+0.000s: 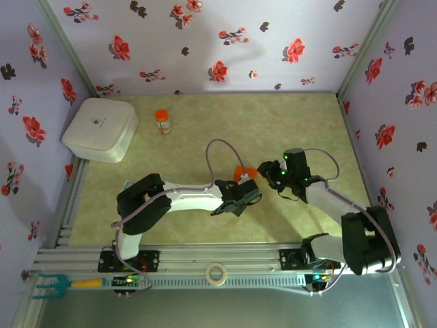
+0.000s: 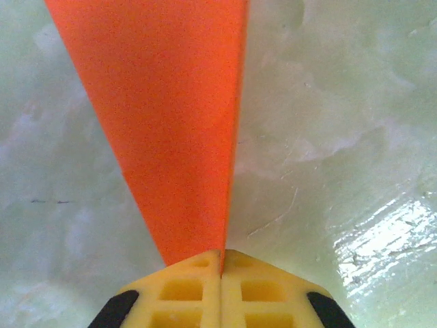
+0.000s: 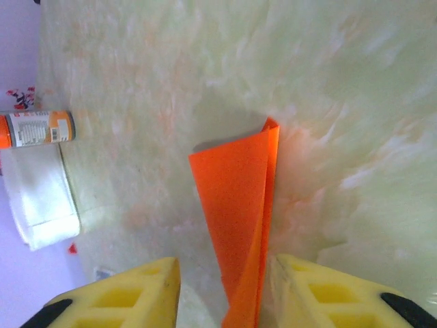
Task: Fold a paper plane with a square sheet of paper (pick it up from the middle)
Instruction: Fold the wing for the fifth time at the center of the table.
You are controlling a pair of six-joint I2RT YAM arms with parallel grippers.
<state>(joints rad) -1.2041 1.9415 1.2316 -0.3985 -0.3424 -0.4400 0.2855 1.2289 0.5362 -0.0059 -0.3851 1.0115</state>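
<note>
Lilac walls (image 1: 205, 41) printed with red and black flowers close in a pale green, mottled table (image 1: 205, 123). At its back left corner sits a white square box (image 1: 100, 128) with rounded edges, and just to its right stands a small bottle (image 1: 162, 121) with an orange cap. A tape roll (image 1: 216, 274) lies on the metal rail (image 1: 177, 260) along the near edge, between the two arm bases. Both arms reach inward and meet near the middle of the table, where the orange paper (image 1: 240, 171) is held up off the surface between them. The left gripper (image 1: 249, 186) is clenched on the paper: in its wrist view the yellow pads (image 2: 184, 290) are pressed together with the paper's narrow end pinched at their seam, and the paper (image 2: 164, 123) fans out from there as a long wedge with a sharp straight edge on its right side. The right gripper (image 1: 261, 171) is released: in its wrist view the pads (image 3: 150, 287) stand apart with the folded paper (image 3: 235, 205) rising between them, its layers curling together at the far tip. The left pad is clear of the paper; the right one is just beside it, and whether they touch I cannot tell
</note>
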